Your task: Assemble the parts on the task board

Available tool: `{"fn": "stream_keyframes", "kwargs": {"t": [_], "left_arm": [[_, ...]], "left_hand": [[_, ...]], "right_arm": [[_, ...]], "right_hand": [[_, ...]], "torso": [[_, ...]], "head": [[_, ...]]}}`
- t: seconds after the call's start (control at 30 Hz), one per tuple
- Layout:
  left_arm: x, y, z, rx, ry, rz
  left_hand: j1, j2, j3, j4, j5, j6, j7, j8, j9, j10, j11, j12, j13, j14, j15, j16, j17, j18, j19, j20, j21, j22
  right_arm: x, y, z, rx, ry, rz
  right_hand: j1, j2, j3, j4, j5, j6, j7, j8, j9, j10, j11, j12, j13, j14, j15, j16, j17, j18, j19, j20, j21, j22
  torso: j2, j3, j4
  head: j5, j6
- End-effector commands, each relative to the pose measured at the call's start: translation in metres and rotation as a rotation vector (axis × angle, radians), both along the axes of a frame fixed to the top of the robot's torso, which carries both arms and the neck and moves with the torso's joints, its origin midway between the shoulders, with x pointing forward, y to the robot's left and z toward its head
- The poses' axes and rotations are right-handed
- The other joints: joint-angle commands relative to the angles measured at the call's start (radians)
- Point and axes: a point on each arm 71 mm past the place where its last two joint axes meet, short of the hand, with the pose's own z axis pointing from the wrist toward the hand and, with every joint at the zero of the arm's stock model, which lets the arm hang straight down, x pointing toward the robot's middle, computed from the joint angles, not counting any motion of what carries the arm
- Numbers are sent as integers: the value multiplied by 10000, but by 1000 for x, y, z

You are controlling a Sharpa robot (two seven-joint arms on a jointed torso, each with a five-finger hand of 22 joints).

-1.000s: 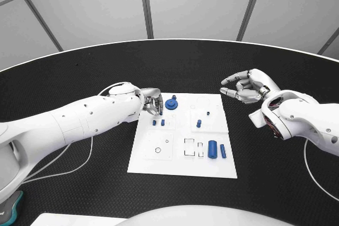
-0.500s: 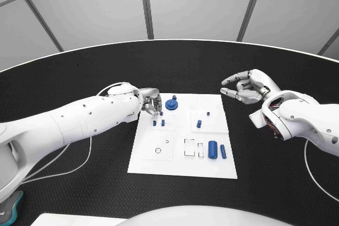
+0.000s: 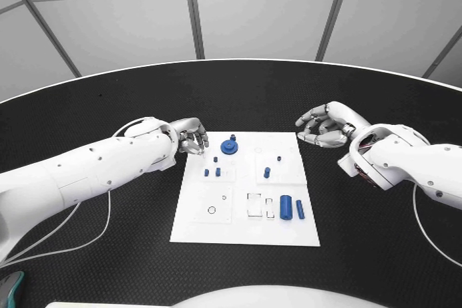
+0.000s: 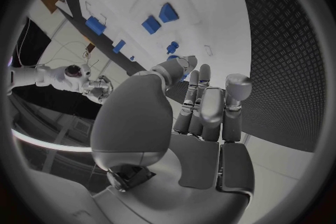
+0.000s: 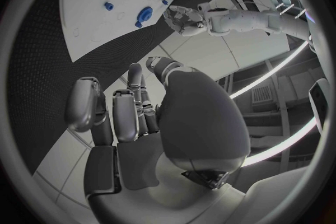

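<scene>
Several small blue parts lie on my task board, likely light, rigid and slippery, best pinched across their sides; my left hand and right hand are curled, holding nothing

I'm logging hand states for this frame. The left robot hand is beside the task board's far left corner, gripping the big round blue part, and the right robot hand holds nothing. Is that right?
Not quite. In the head view the left robot hand grips nothing: the round blue part sits on the task board, apart from its fingers. The hand is beside the board's far left corner, and the right robot hand holds nothing, as you said.
</scene>
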Motion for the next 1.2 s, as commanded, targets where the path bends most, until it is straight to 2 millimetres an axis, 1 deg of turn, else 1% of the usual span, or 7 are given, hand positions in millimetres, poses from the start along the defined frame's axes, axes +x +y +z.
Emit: {"fn": "stream_keyframes", "kwargs": {"t": [0.03,0.07,0.2,0.3,0.67,0.83,1.2], "left_arm": [[-4,19,3,-2124,813,879],[-7,24,4,-2762,1075,1114],[-15,40,8,-5002,1809,1896],[-22,49,12,-6894,2345,2490],[-47,57,25,-11489,3711,3197],[-56,54,30,-12361,4129,2959],[-67,44,35,-12832,4678,2532]], "left_hand": [[-148,-79,1,101,14,48,61,-112,29,-219,76,-253,-110,-704,43,-646,-1635,297,-731,23,-743,-1128],[-252,-126,-39,177,21,3,94,-168,32,-346,108,-383,-178,-1120,84,-1051,-2522,441,-1239,47,-1297,-1942],[-298,-160,-120,274,22,-149,182,-309,49,-579,225,-602,-351,-1842,145,-1954,-3936,456,-1403,105,-1934,-2410],[-305,-127,-171,321,26,-172,234,-311,52,-617,259,-609,-395,-1935,170,-2123,-4050,455,-1404,123,-2132,-2551],[-246,30,-342,381,48,-113,185,-210,90,-320,187,-295,-338,-2172,130,-2374,-4227,453,-1441,100,-2490,-2802],[-226,59,-398,388,60,-131,182,-200,93,-344,185,-250,-336,-2275,128,-2436,-4267,449,-1476,95,-2590,-2865],[-143,158,-395,374,72,-165,201,-203,89,-382,193,-220,-337,-2316,127,-2446,-4283,449,-1472,88,-2639,-2901]], "right_arm": [[1,6,-1,-1805,-582,691],[2,8,-2,-2251,-701,839],[6,15,-5,-3705,-1037,1213],[10,21,-9,-4548,-1188,1390],[19,50,-21,-5873,-1185,1950],[22,59,-29,-6052,-1034,2120],[23,75,-44,-6094,-829,2526]], "right_hand": [[-29,-64,181,-152,-164,219,-35,83,50,263,12,-869,-858,331,-48,-9,36,135,56,-13,36,54],[-31,-73,199,-174,-204,256,-52,96,60,220,13,-987,-956,336,-46,-3,47,131,64,-14,47,65],[-79,-97,351,-314,-521,333,-77,84,100,288,36,-1591,-1564,366,-25,33,113,107,123,-10,137,155],[-127,-146,439,-375,-635,318,-55,47,106,341,70,-1840,-1841,378,-2,55,151,106,133,9,141,170],[-210,-326,631,-597,-705,138,57,-132,88,226,216,-2458,-2511,376,126,15,57,73,198,87,285,310],[-207,-335,654,-641,-723,126,82,-149,88,231,236,-2508,-2578,379,140,5,29,69,210,91,312,334],[-223,-285,705,-679,-695,186,88,-130,107,316,237,-2540,-2663,394,141,20,30,57,239,109,373,382]], "torso": [[-66,21,-29],[-71,25,-32],[-82,9,-17],[-84,-28,10],[-35,-39,-10],[-17,-61,-4],[-27,-23,11]], "head": [[-219,110],[-259,144],[-399,258],[-494,306],[-619,389],[-622,401],[-647,360]]}}
